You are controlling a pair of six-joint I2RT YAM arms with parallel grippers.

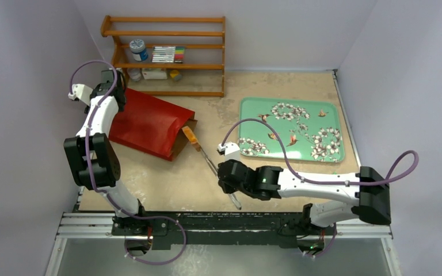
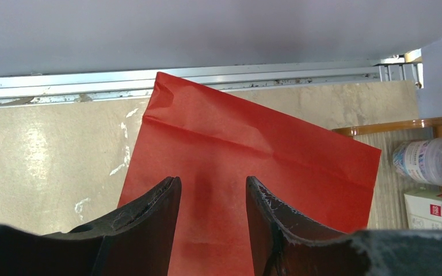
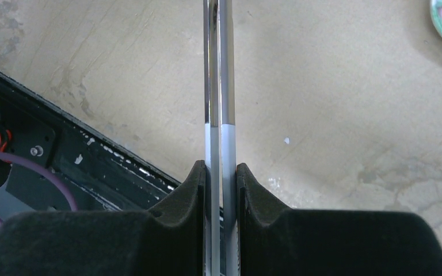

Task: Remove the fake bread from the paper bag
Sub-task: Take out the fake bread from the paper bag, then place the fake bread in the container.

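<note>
Nearest the right wrist camera, the right gripper [image 3: 221, 172] is seen clamped on the handles of the metal tongs [image 3: 218, 69], both blades pressed together.

In the top view the tongs run up and to the left from that gripper. At their tip an orange-tan piece [image 1: 191, 137] is shown, judged to be the long bun of the fake bread. It lies just at the open mouth of the paper bag [image 1: 149, 123].

The bag is laid on its side. Its long axis runs from the closed end at upper left to the mouth at lower right, so the mouth faces the right arm.

The left gripper [image 2: 213, 184] is held over the closed end with its jaws apart; contact with the paper cannot be told.

The other breads are not visible in any view. The bun appears only in the top view, and the clamp on the tongs is confirmed only by the right wrist view.

The tray [image 1: 253, 112] lies to the right of the tongs.
</note>
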